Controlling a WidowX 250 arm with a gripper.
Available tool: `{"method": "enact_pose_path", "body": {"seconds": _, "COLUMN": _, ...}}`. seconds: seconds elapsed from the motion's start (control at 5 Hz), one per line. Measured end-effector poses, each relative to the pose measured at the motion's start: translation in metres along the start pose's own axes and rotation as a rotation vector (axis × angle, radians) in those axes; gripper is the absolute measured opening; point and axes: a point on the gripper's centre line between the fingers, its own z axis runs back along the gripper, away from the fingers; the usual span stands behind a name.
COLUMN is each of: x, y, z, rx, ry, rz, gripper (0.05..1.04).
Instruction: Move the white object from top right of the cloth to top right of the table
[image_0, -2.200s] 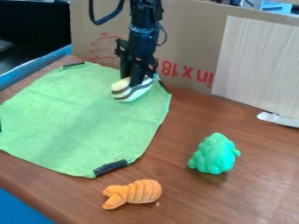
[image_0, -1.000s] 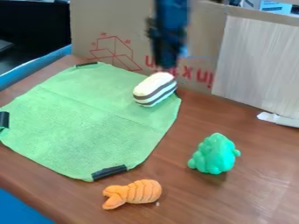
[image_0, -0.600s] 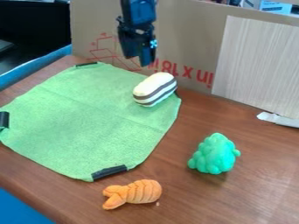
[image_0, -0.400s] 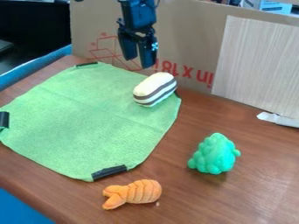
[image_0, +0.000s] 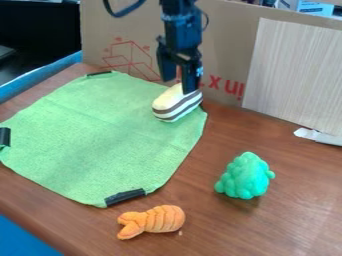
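Note:
The black gripper (image_0: 179, 86) hangs at the upper middle, open, its two fingers parted. One finger overlaps the upper right part of the white object (image_0: 175, 104), the other stands above and behind its left end; contact cannot be told. The white object, with dark stripes, lies on the top right corner of the green cloth (image_0: 100, 135). The cloth lies on the brown wooden table (image_0: 294, 210).
A green lumpy toy (image_0: 245, 176) stands right of the cloth, and an orange toy (image_0: 152, 221) lies near the front. Behind stand a cardboard wall (image_0: 227, 40) and a pale wood-grain panel (image_0: 297, 75). A white scrap (image_0: 318, 136) lies at the right edge.
Since the earliest frame, the white object and the cloth's top right part have shifted right. The gripper went up off the object, opened, and has lowered to the right over it.

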Motion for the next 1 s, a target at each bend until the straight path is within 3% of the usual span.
{"method": "enact_pose_path", "body": {"seconds": 0.4, "x": -0.004, "y": 0.017, "z": -0.021, "rx": 0.064, "ry": 0.075, "rz": 0.045, "gripper": 0.972}}
{"method": "enact_pose_path", "body": {"seconds": 0.6, "x": -0.006, "y": 0.023, "z": -0.027, "rx": 0.062, "ry": 0.101, "rz": 0.077, "gripper": 0.726}}
{"method": "enact_pose_path", "body": {"seconds": 0.8, "x": -0.007, "y": 0.026, "z": -0.027, "rx": 0.049, "ry": 0.104, "rz": 0.105, "gripper": 0.546}}
{"method": "enact_pose_path", "body": {"seconds": 1.0, "x": -0.007, "y": 0.024, "z": -0.027, "rx": 0.031, "ry": 0.101, "rz": 0.097, "gripper": 0.474}}
